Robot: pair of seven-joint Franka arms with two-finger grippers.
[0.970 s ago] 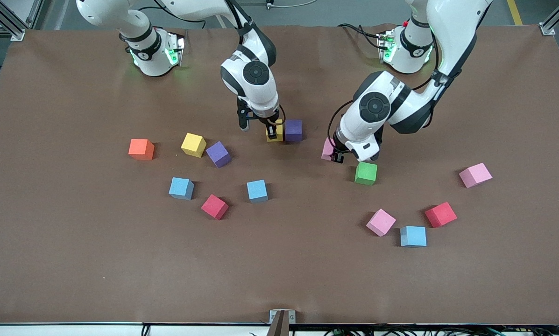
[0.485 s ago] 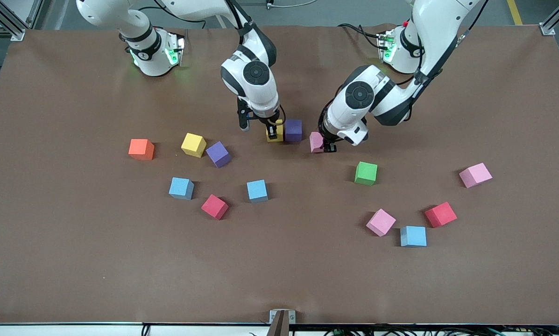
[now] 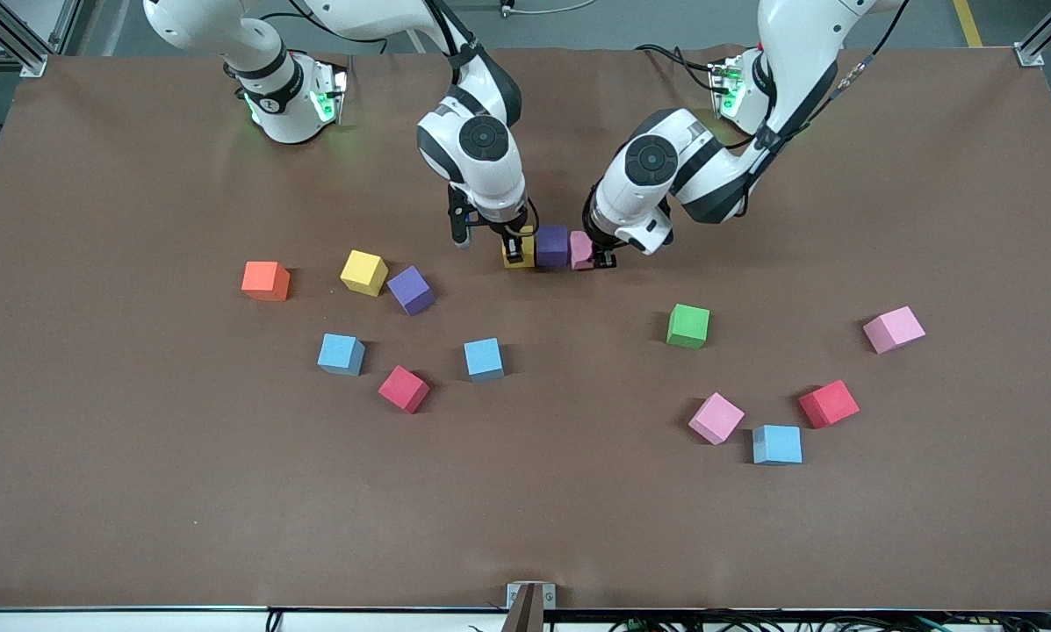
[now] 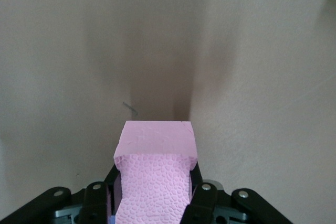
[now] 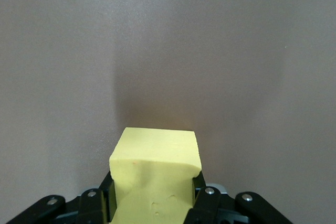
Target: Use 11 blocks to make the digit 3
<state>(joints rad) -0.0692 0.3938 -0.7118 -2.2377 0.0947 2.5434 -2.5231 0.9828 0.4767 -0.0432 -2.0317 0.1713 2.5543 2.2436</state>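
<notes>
My right gripper (image 3: 514, 252) is shut on a yellow cube (image 3: 517, 249) set on the table against a purple cube (image 3: 551, 245). My left gripper (image 3: 599, 256) is shut on a pink cube (image 3: 580, 249), which it holds against the purple cube's other face, so the three form a row. The left wrist view shows the pink cube (image 4: 155, 166) between the fingers (image 4: 202, 195). The right wrist view shows the yellow cube (image 5: 155, 174) between the fingers (image 5: 202, 195).
Loose cubes lie nearer the camera. Toward the right arm's end are orange (image 3: 265, 281), yellow (image 3: 363, 272), purple (image 3: 411, 290), light blue (image 3: 341, 354), red (image 3: 403, 389) and light blue (image 3: 484, 359). Toward the left arm's end are green (image 3: 687, 326), pink (image 3: 894, 329), pink (image 3: 716, 418), red (image 3: 828, 403) and light blue (image 3: 777, 444).
My left gripper has carried the pink cube from beside the green cube over to the purple cube. The right arm has not moved.
</notes>
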